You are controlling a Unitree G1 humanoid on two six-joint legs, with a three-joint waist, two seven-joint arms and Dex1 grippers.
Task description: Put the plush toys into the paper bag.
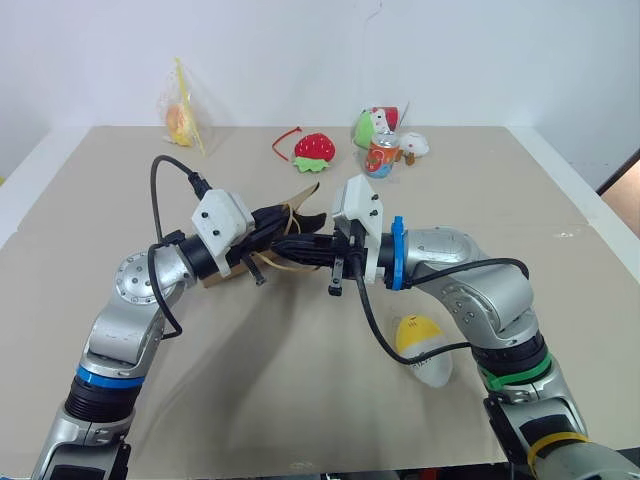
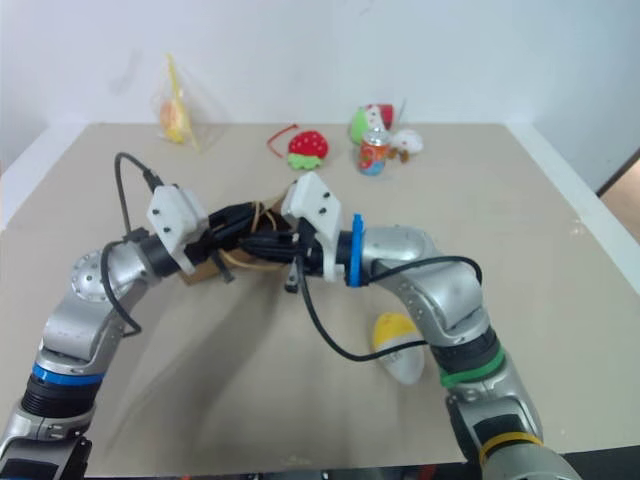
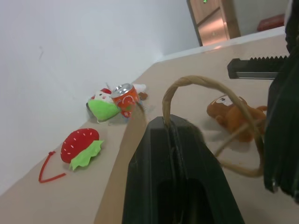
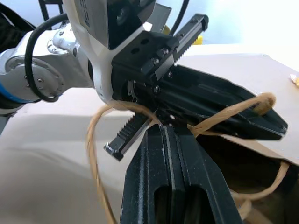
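Both pincers, left gripper [image 1: 298, 222] and right gripper [image 1: 290, 250], are clenched on the paper bag's [image 1: 215, 275] floppy cord handles; egg plush [image 1: 424, 349] at 5 o'clock looks light and squishy.

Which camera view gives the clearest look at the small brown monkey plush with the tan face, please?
The left wrist view: the small brown monkey plush lies in plain sight on the table beyond the bag's cord handle. In both eye views the right arm covers that spot.
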